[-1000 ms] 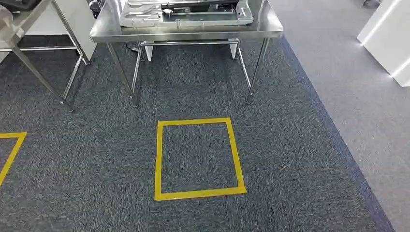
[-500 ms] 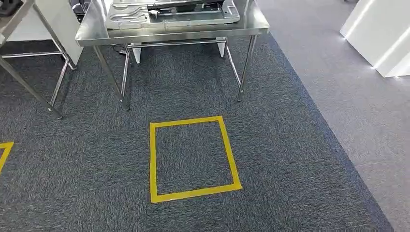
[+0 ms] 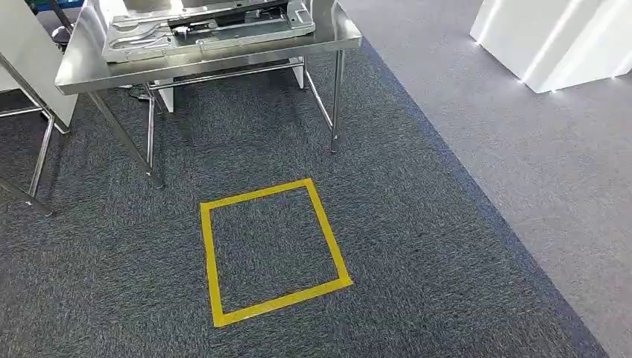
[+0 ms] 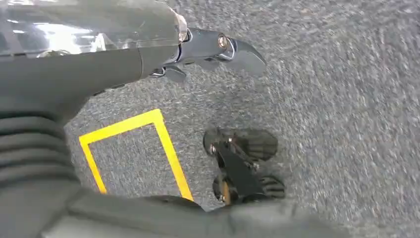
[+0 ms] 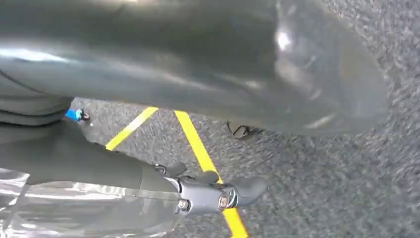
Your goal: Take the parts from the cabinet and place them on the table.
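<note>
We see both hands carrying clear glossy part: left hand [image 4: 198, 49], right hand [image 5: 208, 191], fingers closed on it. Steel-topped surface [image 3: 328, 33] far left; placement outstanding.
</note>
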You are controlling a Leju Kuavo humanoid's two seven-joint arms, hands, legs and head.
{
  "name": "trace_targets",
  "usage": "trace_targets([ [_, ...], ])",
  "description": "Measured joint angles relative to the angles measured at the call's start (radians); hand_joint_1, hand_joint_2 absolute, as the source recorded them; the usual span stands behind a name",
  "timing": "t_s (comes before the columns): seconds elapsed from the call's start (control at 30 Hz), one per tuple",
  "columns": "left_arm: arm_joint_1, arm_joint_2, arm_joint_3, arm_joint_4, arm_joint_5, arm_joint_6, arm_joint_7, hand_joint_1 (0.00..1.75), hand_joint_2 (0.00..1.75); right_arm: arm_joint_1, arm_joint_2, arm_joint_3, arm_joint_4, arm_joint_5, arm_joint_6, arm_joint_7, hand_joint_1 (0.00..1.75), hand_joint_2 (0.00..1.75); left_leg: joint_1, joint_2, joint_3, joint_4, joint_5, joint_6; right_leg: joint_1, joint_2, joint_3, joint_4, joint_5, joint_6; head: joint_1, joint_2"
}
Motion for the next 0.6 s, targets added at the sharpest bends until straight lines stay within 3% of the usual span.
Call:
trace_targets([
  [0.07, -0.001, -0.002, 0.001, 0.000, 0.005, 0.004, -0.001, 0.00, 1.75, 0.004, 0.000, -0.003, 0.000, -0.007, -0.001, 0.003, 0.00, 0.00, -0.008, 0.014, 0.000, 0.001, 0.002, 0.008, -0.007, 0.014, -0.004, -0.005, 0.005, 0.014, 0.000, 0.000],
  [0.1, -0.002, -0.003, 0.001, 0.000, 0.006, 0.004, -0.001, 0.00, 1.75, 0.006, 0.000, -0.005, 0.000, -0.006, -0.002, 0.006, 0.00, 0.00, -0.003, 0.022, 0.006, -0.012, 0.010, 0.016, -0.003, 0.021, -0.006, -0.006, 0.007, 0.022, 0.000, 0.000],
  [0.13, -0.003, -0.011, 0.002, 0.000, 0.006, 0.004, -0.002, 0.00, 1.75, 0.006, -0.005, -0.006, 0.000, -0.007, -0.003, 0.009, 0.00, 0.00, 0.003, 0.039, 0.010, -0.023, 0.022, 0.019, -0.005, -0.003, -0.009, 0.012, -0.001, 0.023, 0.000, 0.000],
  [0.17, -0.002, -0.011, 0.003, 0.000, 0.006, 0.004, -0.002, 0.00, 1.75, 0.006, -0.005, -0.007, 0.000, -0.006, -0.003, 0.010, 0.00, 0.00, 0.004, 0.044, 0.009, -0.028, 0.025, 0.027, -0.002, -0.042, -0.029, 0.049, -0.034, 0.026, 0.001, 0.000],
  [0.2, 0.000, -0.011, 0.006, 0.000, 0.006, 0.004, -0.002, 0.00, 1.75, 0.003, -0.005, -0.007, 0.000, -0.007, -0.003, 0.012, 0.00, 0.00, 0.005, 0.055, 0.006, -0.029, 0.027, 0.029, -0.006, -0.062, -0.062, 0.115, -0.078, 0.031, 0.001, 0.000],
  [0.23, 0.003, -0.011, 0.010, 0.000, 0.006, 0.004, -0.002, 0.00, 1.75, 0.003, -0.005, -0.007, 0.000, -0.007, -0.002, 0.013, 0.00, 0.00, 0.005, 0.068, 0.002, -0.029, 0.027, 0.029, -0.010, -0.073, -0.104, 0.204, -0.123, 0.036, 0.000, 0.000],
  [0.27, 0.006, -0.011, 0.013, 0.000, 0.008, 0.004, -0.002, 0.00, 1.75, 0.003, -0.005, -0.007, 0.000, -0.007, -0.002, 0.013, 0.00, 0.00, 0.005, 0.081, -0.002, -0.029, 0.026, 0.028, -0.015, -0.077, -0.136, 0.273, -0.151, 0.042, 0.000, 0.000],
  [0.3, 0.007, -0.011, 0.016, 0.000, 0.010, 0.004, -0.002, 0.00, 1.75, 0.004, -0.005, -0.007, 0.000, -0.007, -0.002, 0.013, 0.00, 0.00, 0.005, 0.092, -0.003, -0.028, 0.027, 0.027, -0.020, -0.079, -0.151, 0.310, -0.159, 0.047, 0.000, 0.000],
  [0.33, 0.007, -0.011, 0.017, 0.000, 0.011, 0.005, -0.002, 0.00, 1.75, 0.006, -0.006, -0.007, 0.000, -0.007, -0.002, 0.013, 0.00, 0.00, 0.007, 0.102, -0.004, -0.028, 0.027, 0.024, -0.026, -0.083, -0.140, 0.295, -0.142, 0.053, 0.000, 0.000],
  [0.37, 0.006, -0.012, 0.018, 0.000, 0.011, 0.006, -0.002, 0.00, 1.75, 0.007, -0.008, -0.007, 0.000, -0.007, -0.002, 0.013, 0.00, 0.00, 0.009, 0.110, -0.004, -0.028, 0.027, 0.019, -0.032, -0.088, -0.104, 0.237, -0.109, 0.057, 0.000, 0.000],
  [0.4, 0.007, -0.013, 0.018, 0.000, 0.012, 0.007, -0.002, 0.00, 1.75, 0.008, -0.011, -0.008, 0.000, -0.007, -0.003, 0.013, 0.00, 0.00, 0.013, 0.120, -0.003, -0.026, 0.026, 0.013, -0.036, -0.097, -0.048, 0.142, -0.070, 0.061, 0.000, 0.000],
  [0.43, 0.006, -0.013, 0.018, 0.000, 0.013, 0.007, -0.002, 0.00, 1.75, 0.007, -0.013, -0.008, 0.000, -0.007, -0.005, 0.013, 0.00, 0.00, 0.014, 0.127, -0.002, -0.019, 0.024, 0.004, -0.040, -0.127, 0.018, 0.038, -0.039, 0.067, 0.000, 0.000],
  [0.47, 0.005, -0.009, 0.019, -0.001, 0.014, 0.007, -0.002, 0.00, 1.75, 0.002, -0.011, -0.007, 0.000, -0.007, -0.005, 0.013, 0.00, 0.00, 0.009, 0.134, 0.003, -0.012, 0.021, -0.006, -0.045, -0.179, 0.040, -0.006, -0.043, 0.063, 0.001, 0.000],
  [0.5, 0.006, -0.005, 0.019, -0.002, 0.015, 0.008, -0.005, 0.00, 1.75, 0.000, -0.010, -0.008, 0.000, -0.007, -0.005, 0.014, 0.00, 0.00, 0.005, 0.142, 0.001, -0.005, 0.009, -0.016, -0.041, -0.173, 0.038, -0.004, -0.035, 0.053, -0.001, 0.000],
  [0.53, 0.004, -0.005, 0.019, -0.002, 0.015, 0.008, -0.005, 0.00, 1.75, 0.000, -0.010, -0.008, 0.000, -0.007, -0.006, 0.014, 0.00, 0.00, 0.005, 0.149, 0.008, -0.008, 0.009, -0.024, -0.037, -0.155, 0.038, 0.002, -0.038, 0.043, -0.002, 0.000],
  [0.6, 0.000, -0.005, 0.019, -0.002, 0.015, 0.008, -0.005, 0.00, 1.75, 0.003, -0.011, -0.008, 0.000, -0.007, -0.011, 0.015, 0.00, 0.00, 0.010, 0.169, 0.021, -0.015, 0.009, -0.039, -0.034, -0.138, 0.035, 0.001, -0.036, 0.026, -0.001, 0.000],
])
